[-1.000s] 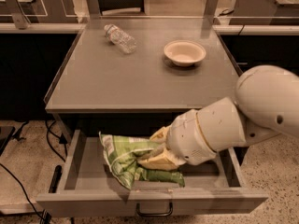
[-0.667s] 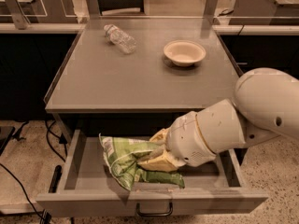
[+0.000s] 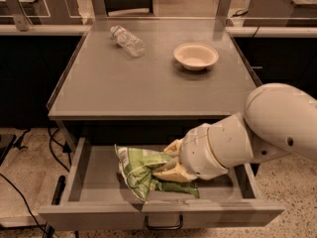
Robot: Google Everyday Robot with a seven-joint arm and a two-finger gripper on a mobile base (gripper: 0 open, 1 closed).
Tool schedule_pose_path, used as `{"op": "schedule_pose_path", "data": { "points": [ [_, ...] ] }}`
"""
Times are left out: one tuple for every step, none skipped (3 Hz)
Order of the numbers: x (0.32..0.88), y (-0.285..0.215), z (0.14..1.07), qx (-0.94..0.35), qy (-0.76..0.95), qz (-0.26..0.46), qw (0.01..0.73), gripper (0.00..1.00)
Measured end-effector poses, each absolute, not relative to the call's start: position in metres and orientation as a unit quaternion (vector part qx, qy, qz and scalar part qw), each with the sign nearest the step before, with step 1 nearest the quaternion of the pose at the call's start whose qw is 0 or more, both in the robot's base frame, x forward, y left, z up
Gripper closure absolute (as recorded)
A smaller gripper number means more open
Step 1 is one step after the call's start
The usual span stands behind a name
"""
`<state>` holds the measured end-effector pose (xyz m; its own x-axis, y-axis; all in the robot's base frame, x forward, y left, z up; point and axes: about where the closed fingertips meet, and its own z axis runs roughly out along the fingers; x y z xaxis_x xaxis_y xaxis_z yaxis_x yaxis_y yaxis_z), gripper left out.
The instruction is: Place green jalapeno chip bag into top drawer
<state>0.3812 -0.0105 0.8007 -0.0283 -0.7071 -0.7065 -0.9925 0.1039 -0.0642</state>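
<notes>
Up on the flat grey tabletop (image 3: 148, 88), at your left, a clear ribbed water bottle (image 3: 128, 40) lies on its side. Below it the top drawer (image 3: 74, 175), a shallow grey metal tray, stands pulled open, with its dark handle (image 3: 163, 226) at centre. You see the green jalapeno chip bag (image 3: 141, 170), crinkled and shiny, sitting inside the drawer. Further right a round pale bowl (image 3: 195, 56) rests on the tabletop. The gripper (image 3: 166, 161) is inside the drawer, its yellowish fingers (image 3: 171, 174) pinched on the bag's right side, and the smooth rounded white arm (image 3: 277, 120) is behind it.

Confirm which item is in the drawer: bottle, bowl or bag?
The bag; it lies in the open drawer at the gripper. The bottle and bowl sit on the tabletop.
</notes>
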Motion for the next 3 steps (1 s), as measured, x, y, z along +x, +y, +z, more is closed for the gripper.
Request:
{"op": "schedule_pose_path", "data": {
  "points": [
    [0.397,-0.022,0.782,-0.626,0.683,0.203,0.317,1.00],
    [0.413,-0.031,0.760,-0.626,0.685,0.182,0.325,1.00],
    [0.430,-0.037,0.738,-0.628,0.683,0.176,0.330,1.00]
  ]
}}
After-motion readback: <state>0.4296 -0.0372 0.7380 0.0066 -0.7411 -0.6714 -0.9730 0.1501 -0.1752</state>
